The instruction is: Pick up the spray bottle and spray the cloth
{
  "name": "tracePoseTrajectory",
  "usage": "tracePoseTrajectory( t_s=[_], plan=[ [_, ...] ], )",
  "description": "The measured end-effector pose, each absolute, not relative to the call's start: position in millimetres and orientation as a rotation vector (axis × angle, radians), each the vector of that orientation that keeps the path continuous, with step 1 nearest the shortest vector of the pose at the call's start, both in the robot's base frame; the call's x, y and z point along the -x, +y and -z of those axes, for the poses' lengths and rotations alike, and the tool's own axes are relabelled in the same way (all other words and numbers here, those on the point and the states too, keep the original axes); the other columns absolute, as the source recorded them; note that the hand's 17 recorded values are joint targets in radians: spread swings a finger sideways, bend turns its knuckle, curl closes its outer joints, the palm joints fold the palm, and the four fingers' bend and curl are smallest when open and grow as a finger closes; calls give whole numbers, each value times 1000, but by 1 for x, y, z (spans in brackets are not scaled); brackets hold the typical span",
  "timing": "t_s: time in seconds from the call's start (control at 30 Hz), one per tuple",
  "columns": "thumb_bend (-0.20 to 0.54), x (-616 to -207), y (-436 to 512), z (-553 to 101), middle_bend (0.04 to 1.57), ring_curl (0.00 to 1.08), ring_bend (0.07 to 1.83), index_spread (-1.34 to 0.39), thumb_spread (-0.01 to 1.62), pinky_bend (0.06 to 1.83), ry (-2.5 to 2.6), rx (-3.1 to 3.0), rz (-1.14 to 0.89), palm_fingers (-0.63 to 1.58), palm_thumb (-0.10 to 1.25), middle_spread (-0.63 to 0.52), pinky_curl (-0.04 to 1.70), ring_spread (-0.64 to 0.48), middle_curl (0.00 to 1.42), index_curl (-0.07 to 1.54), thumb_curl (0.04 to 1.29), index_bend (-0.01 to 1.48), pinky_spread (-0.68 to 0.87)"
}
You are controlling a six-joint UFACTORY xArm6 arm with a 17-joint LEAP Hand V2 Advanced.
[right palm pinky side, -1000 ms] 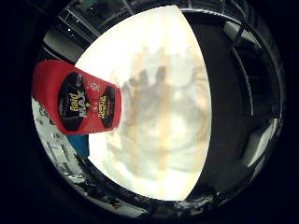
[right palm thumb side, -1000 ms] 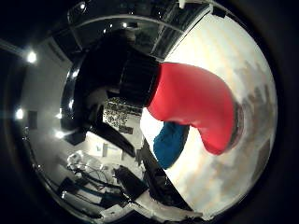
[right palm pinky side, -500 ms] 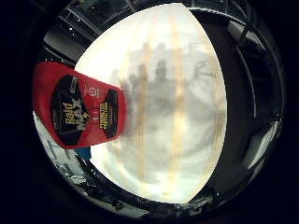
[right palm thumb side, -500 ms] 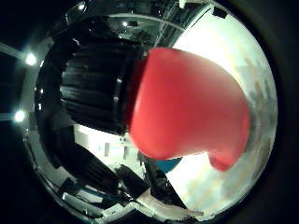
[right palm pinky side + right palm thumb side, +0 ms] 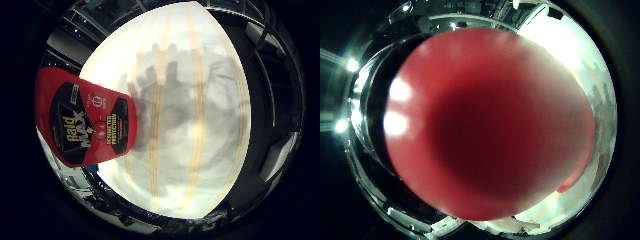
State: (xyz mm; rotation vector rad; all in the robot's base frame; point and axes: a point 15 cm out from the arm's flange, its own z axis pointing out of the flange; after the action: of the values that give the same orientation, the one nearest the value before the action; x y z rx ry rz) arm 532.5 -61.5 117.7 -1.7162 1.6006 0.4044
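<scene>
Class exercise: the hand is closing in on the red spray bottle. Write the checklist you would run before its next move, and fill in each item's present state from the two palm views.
1. Spray bottle in view: ok, its red body with a black label shows in the little finger side view.
2. Bottle close to the palm: ok, its red top fills most of the thumb side view.
3. Bottle resting on the table: ok, its base sits on the pale tabletop.
4. Fingers round the bottle: cannot tell, no part of the hand shows.
5. Cloth located: ok, a small blue edge of it shows just below the bottle in the little finger side view.
6. Nozzle direction: cannot tell, the top is too close to read.
</scene>
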Motion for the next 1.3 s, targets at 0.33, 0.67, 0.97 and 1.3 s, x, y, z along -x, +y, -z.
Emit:
tracePoseTrajectory(
  t_s=[0.33,0.67,0.97,1.3],
  plan=[
    [-25,-533,-65,-118,276,257,545,-128,936,445,1607,1697,-398,245,281,63,309,88,356,255,291,153,291],
    [-19,-532,-56,-115,373,282,698,-177,976,547,1590,1615,-457,434,398,-21,294,-67,395,278,295,163,9],
    [-16,-524,-32,-118,465,326,903,-279,1001,865,1526,1436,-634,752,571,-108,314,-192,444,322,313,184,-244],
    [-20,-528,-40,-123,911,460,1135,-438,1014,1136,1530,1391,-617,1308,742,-175,442,-225,638,557,349,479,-380]
  ],
)
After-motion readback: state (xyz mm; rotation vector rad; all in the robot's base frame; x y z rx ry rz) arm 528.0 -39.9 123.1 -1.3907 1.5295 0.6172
